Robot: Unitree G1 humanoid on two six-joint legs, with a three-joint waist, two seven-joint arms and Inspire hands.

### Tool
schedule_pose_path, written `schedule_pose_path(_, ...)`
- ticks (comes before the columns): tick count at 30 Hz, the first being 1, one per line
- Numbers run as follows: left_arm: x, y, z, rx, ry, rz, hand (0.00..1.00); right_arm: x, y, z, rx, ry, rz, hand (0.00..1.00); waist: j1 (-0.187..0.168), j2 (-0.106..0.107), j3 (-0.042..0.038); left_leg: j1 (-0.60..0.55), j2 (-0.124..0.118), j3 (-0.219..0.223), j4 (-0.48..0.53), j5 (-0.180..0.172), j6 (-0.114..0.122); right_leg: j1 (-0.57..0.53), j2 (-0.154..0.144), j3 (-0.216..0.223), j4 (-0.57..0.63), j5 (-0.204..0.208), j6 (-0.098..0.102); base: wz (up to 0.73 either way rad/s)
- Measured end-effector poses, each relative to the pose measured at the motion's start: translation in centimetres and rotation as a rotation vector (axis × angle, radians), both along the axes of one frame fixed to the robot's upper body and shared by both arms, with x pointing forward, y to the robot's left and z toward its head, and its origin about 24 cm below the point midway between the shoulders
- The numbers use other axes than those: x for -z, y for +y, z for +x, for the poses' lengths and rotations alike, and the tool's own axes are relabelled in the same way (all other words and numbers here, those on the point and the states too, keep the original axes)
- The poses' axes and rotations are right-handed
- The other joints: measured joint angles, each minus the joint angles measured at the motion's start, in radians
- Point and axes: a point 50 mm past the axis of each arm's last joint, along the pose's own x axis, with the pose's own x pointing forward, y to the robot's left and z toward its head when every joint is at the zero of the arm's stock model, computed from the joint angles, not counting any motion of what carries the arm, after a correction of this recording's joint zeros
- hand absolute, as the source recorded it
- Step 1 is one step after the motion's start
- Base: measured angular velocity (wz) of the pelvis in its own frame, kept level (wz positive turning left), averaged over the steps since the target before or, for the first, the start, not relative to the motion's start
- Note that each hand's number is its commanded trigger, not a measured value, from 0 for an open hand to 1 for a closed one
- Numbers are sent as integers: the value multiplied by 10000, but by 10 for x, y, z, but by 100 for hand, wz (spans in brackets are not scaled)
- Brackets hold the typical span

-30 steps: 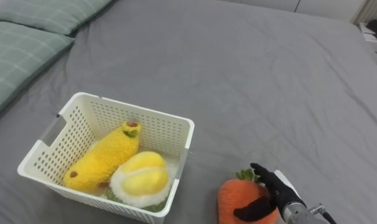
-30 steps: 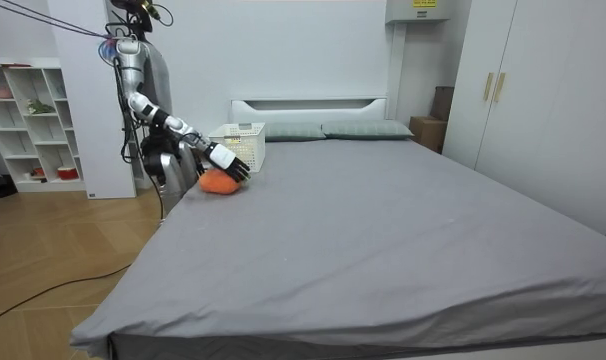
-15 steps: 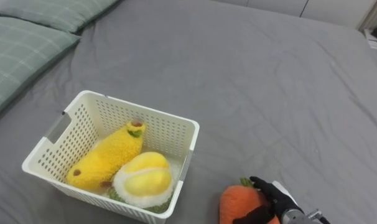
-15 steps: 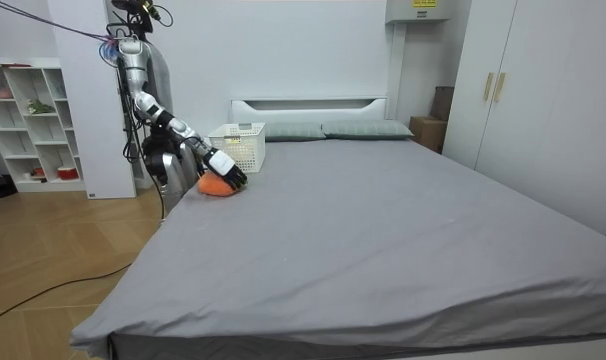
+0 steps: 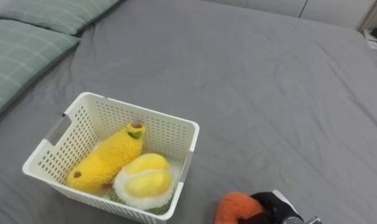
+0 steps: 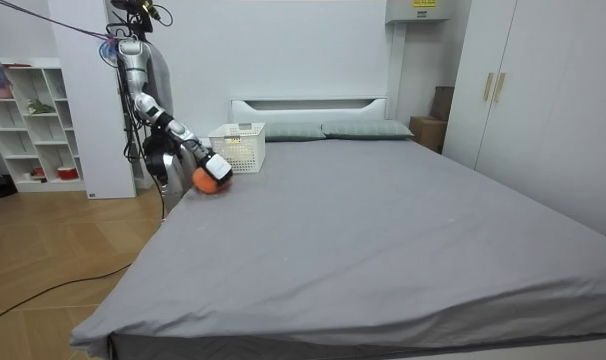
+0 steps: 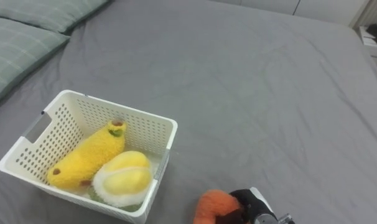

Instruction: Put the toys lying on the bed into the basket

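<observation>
An orange plush carrot (image 5: 231, 208) (image 7: 211, 206) sits at the bottom edge of the eye views, with my right hand (image 5: 270, 208) (image 7: 247, 205) closing on it from the right. In the room view the carrot (image 6: 205, 180) is on the bed's edge beside the white basket (image 6: 239, 146). That slatted white basket (image 5: 170, 134) (image 7: 152, 126) rests on the grey bed and holds a yellow plush banana (image 5: 106, 158) (image 7: 85, 156) and a round yellow plush fruit (image 5: 144, 179) (image 7: 122, 177).
Green checked pillows (image 5: 23, 46) lie at the upper left of the grey bed (image 5: 257, 93). I stand at the bed's side near its head (image 6: 308, 104). A white shelf unit (image 6: 33, 120) and wardrobe doors (image 6: 543, 90) flank the room.
My right hand has come down onto the carrot and is closing round it. The head camera has shifted slightly.
</observation>
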Motion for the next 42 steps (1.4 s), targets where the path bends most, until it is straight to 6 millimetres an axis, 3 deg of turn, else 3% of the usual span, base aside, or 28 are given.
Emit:
schedule_pose_path(6,0,-1,0,128,17,-19,0,0,1,-1,-108,49,0,100,16,50,-18,18,-3,-4,3,1,1,14,-7,13,3,-4,5,0)
schedule_pose_path(15,0,2,0,11,-37,45,0,-10,-1,10,-370,-588,-391,100,18,-105,29,4,-7,29,-3,2,2,-15,-15,32,20,-12,16,0)
schedule_pose_path(19,0,2,1,-22,-41,48,0,-37,0,35,-662,-2172,-705,100,-73,-88,30,41,2,70,-1,2,2,-2,-7,67,24,-13,17,0)
schedule_pose_path(23,0,2,-2,-83,10,40,0,-56,-3,47,-414,-3269,-835,100,-74,-88,31,93,3,104,-7,1,3,29,-16,83,28,-13,18,0)
schedule_pose_path(28,0,3,-3,-136,12,62,0,-94,1,66,-445,-5141,-939,100,-299,-96,23,129,7,155,-28,2,4,28,-8,210,51,-13,18,-3)
schedule_pose_path(35,0,4,-6,-216,54,91,0,-127,-5,78,-101,-6667,-1147,100,-253,-148,9,195,20,269,-79,-1,9,-3,11,364,79,-16,23,-6)
schedule_pose_path(42,0,5,-7,-240,75,120,0,-150,5,83,-388,-7589,-730,100,-203,-198,18,225,30,404,-172,-1,9,-51,24,474,75,-15,24,-5)
